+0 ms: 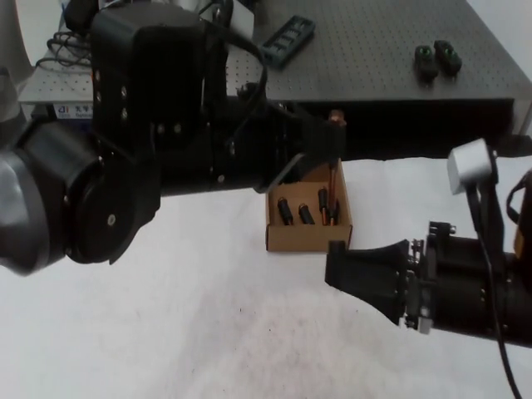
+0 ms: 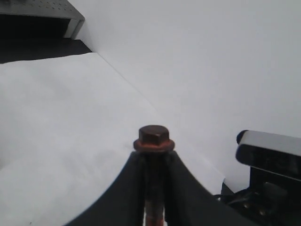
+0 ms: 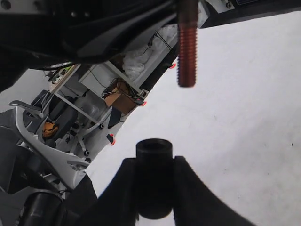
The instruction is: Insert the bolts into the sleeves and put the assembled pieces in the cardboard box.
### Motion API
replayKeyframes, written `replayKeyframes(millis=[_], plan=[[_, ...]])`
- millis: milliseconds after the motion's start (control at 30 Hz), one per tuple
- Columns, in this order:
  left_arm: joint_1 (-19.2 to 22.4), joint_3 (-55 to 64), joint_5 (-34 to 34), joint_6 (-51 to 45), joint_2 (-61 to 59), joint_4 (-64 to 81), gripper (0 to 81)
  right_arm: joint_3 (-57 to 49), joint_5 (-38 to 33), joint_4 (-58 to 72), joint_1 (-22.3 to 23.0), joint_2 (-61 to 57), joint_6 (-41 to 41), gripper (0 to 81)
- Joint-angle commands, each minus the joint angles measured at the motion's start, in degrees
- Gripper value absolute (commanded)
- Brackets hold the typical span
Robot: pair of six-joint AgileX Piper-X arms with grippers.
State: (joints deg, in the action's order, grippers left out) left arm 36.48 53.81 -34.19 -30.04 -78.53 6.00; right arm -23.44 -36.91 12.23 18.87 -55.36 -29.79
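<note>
Nearest to you, the left gripper [image 2: 154,162] has both fingers pinched tight on the shank of a copper-coloured bolt [image 2: 153,137]. The hex head is up and sits just clear of the fingertips. From the high camera, that arm hangs the bolt upright over the far side of the cardboard box [image 1: 303,237], threads pointing down.

Now the other arm. Your right gripper [image 3: 154,165] is clamped on a black sleeve [image 3: 154,149] with its open mouth turned toward the bolt. The threaded end hangs apart from that mouth and is not lined up with the bore. So this pair is not joined yet, and I judge you're at the alignment step, just before insertion.

As for progress, the box already holds several dark pieces [image 1: 284,210] lying on its floor, which suggests earlier pairs are done. I can't tell from here whether each one has a bolt through it.

The right gripper sits low over the white cloth [image 1: 208,316], just on the near side of the box, so the drop-off will be a short trip once the bolt is seated.

Left to do on this pair: bring tip and bore into line, run the bolt in, and set the piece in the box. Far back on the perforated bench [image 1: 374,33] lie two small dark items [image 1: 436,60] and a black tray [image 1: 287,40]. Whether those are more parts waiting for you, I can't say.
</note>
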Motion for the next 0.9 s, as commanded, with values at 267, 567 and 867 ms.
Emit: replayKeyframes(millis=[267, 567, 867], plan=[[0.19, 0.30, -1.16, -0.81, 0.74, 1.46, 0.6, -0.18, 5.46, 5.38, 0.24, -1.65, -1.08, 2.9], [0.19, 0.18, -2.74, -0.83, 0.74, 1.46, 0.6, -0.18, 4.45, 5.99, 0.38, -1.65, 0.26, 2.9], [0.19, 0.10, -5.62, -0.83, 0.74, 1.46, 0.6, -0.18, 3.94, 7.51, 0.37, -1.65, 0.25, 2.9]])
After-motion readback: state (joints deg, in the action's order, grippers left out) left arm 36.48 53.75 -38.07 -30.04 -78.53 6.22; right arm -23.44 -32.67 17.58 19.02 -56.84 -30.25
